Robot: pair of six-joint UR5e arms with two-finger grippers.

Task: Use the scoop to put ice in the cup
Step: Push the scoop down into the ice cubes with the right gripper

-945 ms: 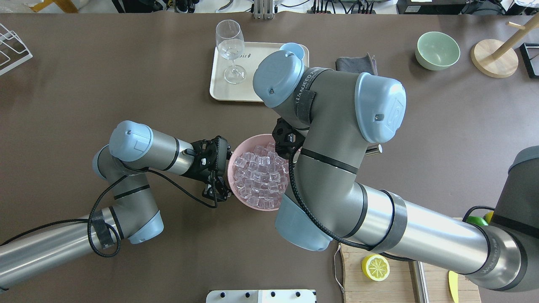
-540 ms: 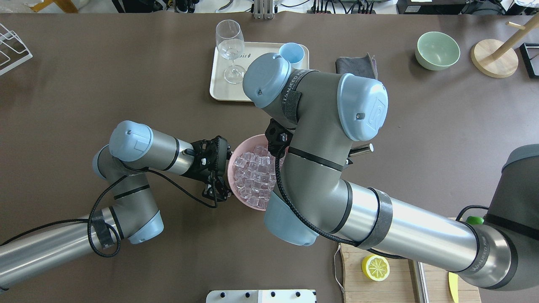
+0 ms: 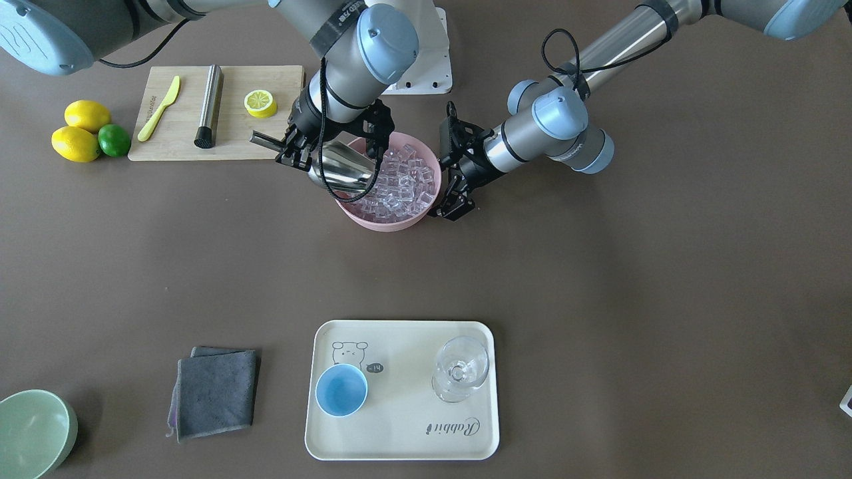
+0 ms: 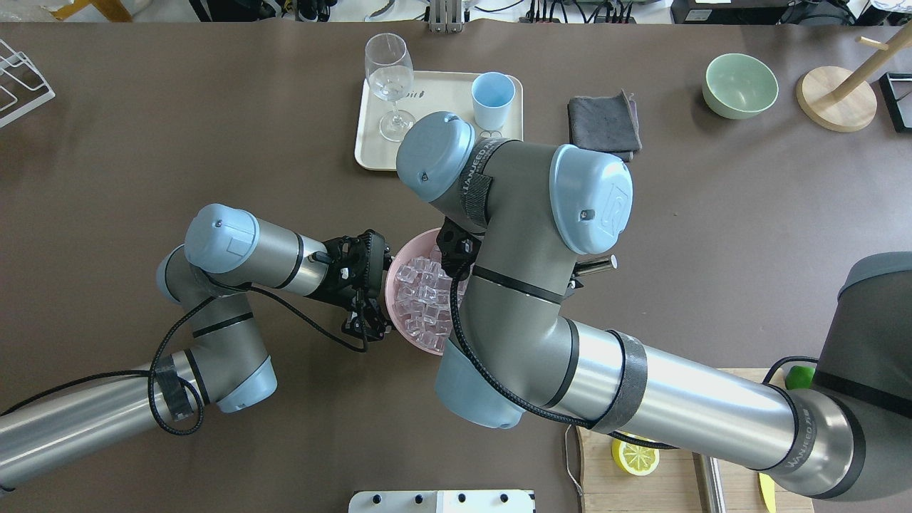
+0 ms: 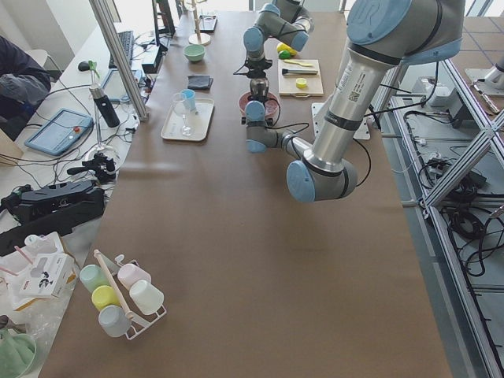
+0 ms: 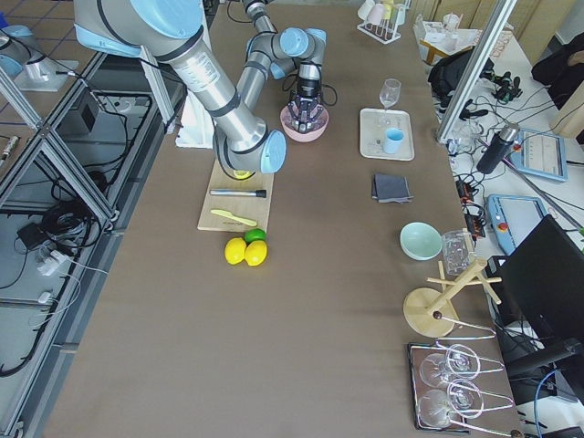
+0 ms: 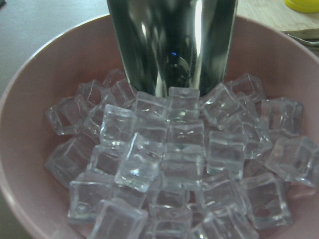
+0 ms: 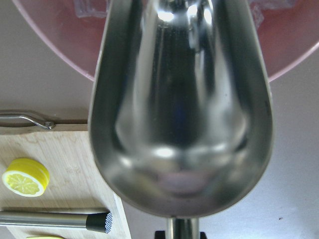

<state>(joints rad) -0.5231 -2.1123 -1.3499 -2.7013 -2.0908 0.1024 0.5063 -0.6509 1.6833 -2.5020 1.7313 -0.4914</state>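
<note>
The pink bowl (image 3: 389,223) holds many clear ice cubes (image 3: 403,186) at the table's middle. My right gripper (image 3: 295,143) is shut on the handle of the steel scoop (image 3: 341,169). The scoop's trough tilts down over the bowl's rim with its tip in the ice. In the right wrist view the trough (image 8: 182,109) is empty. In the left wrist view the scoop (image 7: 172,45) stands behind the ice (image 7: 169,159). My left gripper (image 4: 370,288) is open against the bowl's side (image 4: 396,263). The light-blue cup (image 3: 341,390) stands empty on the cream tray (image 3: 399,439).
A clear stemmed glass (image 3: 460,369) shares the tray. A cutting board (image 3: 180,143) with a lemon half (image 3: 259,103) and a steel cylinder (image 3: 210,105) lies beside the bowl. A grey cloth (image 3: 216,392) and a green bowl (image 3: 33,432) lie beside the tray.
My right arm has swung leftward in the overhead view, carrying the scoop further across the bowl and covering more of the ice. The left arm and bowl have not moved.
</note>
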